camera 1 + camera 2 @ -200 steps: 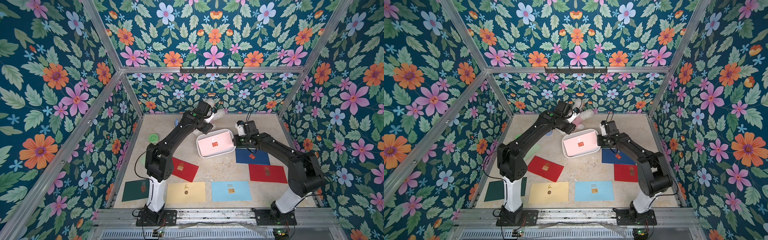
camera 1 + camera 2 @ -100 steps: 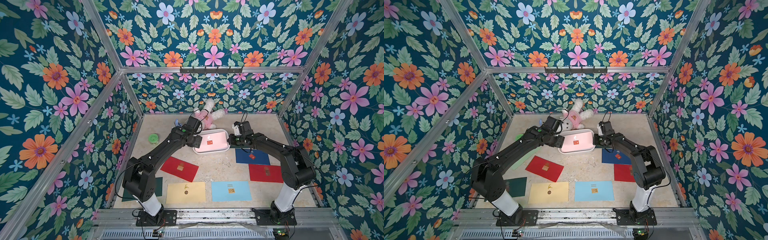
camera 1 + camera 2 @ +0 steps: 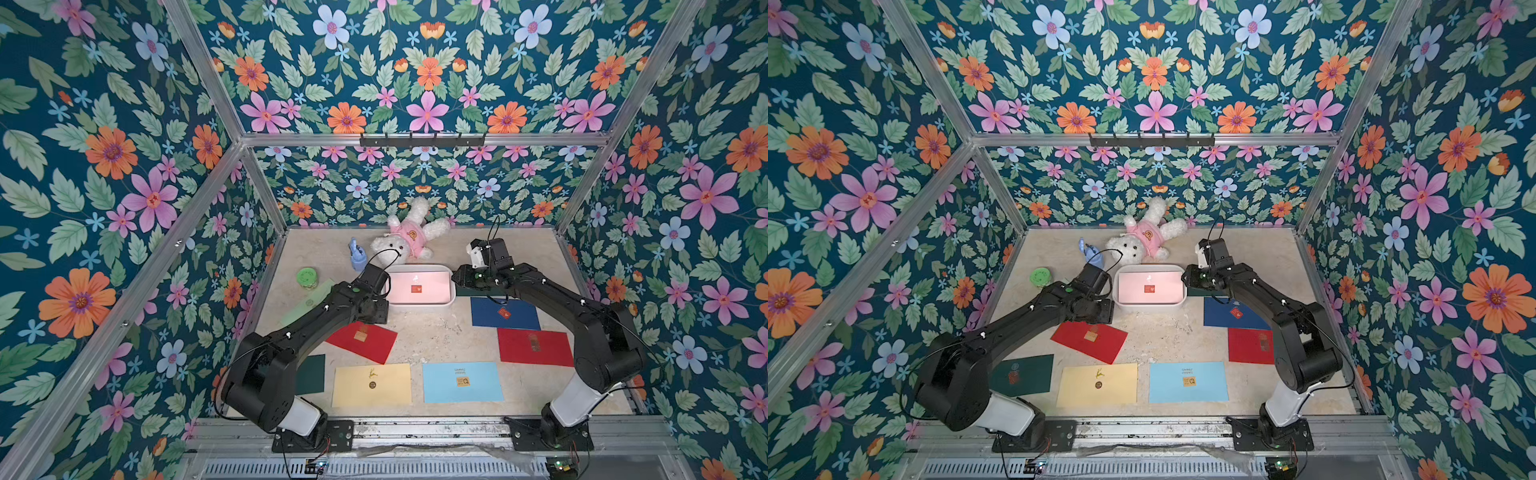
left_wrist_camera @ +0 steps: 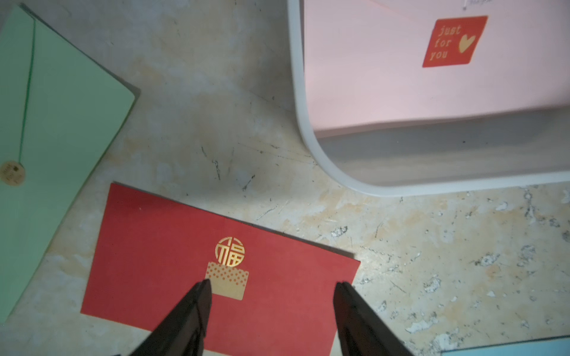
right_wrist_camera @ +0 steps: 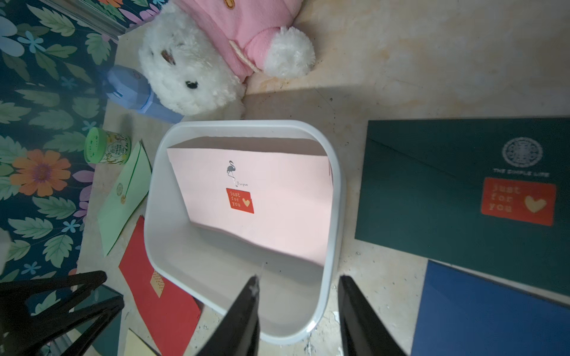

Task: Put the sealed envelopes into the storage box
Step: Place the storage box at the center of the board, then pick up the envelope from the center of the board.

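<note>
Overhead, in both top views, the shallow white plastic storage box (image 3: pixel 419 305) already held a flat pink paper envelope (image 3: pixel 417 286), the others lying around it. By the left wrist view, the left gripper (image 4: pixel 273 286) hung apart and empty over a red paper envelope (image 4: pixel 172 246) — probably the next pick, needing descent to an edge. The right wrist view showed the right gripper (image 5: pixel 297 282) apart astride the box's rim, gripping nothing.

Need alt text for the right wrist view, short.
A pink paper envelope with a red sticker leans inside the white plastic storage box; the right end effector hangs open over the box's near rim. A dark green envelope and a white plush toy lie outside.
</note>
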